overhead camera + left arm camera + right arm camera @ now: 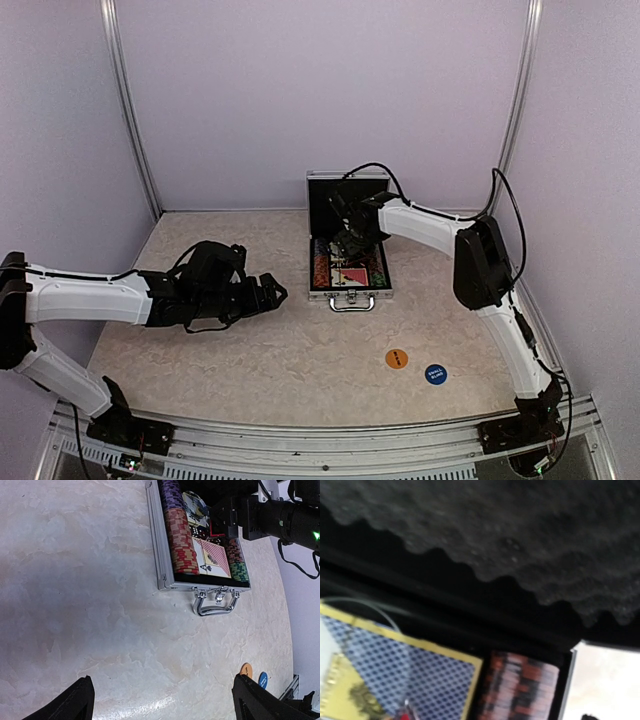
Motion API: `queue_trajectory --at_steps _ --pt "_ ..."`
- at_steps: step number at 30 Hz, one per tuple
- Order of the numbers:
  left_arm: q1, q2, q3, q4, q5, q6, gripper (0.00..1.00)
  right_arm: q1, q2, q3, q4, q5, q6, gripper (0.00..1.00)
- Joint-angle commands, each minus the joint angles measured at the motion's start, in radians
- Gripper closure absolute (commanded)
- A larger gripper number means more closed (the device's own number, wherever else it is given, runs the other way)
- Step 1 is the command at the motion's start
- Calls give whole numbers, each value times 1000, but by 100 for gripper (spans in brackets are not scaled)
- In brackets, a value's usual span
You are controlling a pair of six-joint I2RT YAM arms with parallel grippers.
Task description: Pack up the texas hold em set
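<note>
Mostly packed: briefcase (350, 293) sits mid-worktop (200, 350), lid (322, 200) up, chips (181, 542) and cards (214, 555) in their slots. Left, I'd say: orange disc (397, 358) and blue disc (435, 374) lie loose near the front right edge, well apart from the briefcase, then the lid to shut. Right claw (352, 243) hangs over the open briefcase, jaws wide, nothing seen held. Left claw (275, 291) open and empty, left of the briefcase, bare worktop all round it.

Marbled beige tabletop (300, 350), lilac walls (320, 90)
</note>
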Motion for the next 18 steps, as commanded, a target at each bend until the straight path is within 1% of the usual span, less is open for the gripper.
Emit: queue_trajectory --at_steps 1,9,18 --pt "7 -9 -10 17 5 -6 5 -25 14 -15 -32 31 33 14" --pt "6 -17 -20 21 5 -11 5 -43 -7 -22 -39 34 52 14" --pt "4 -20 -22 26 4 -14 5 -42 -138 -136 15 -26 30 14"
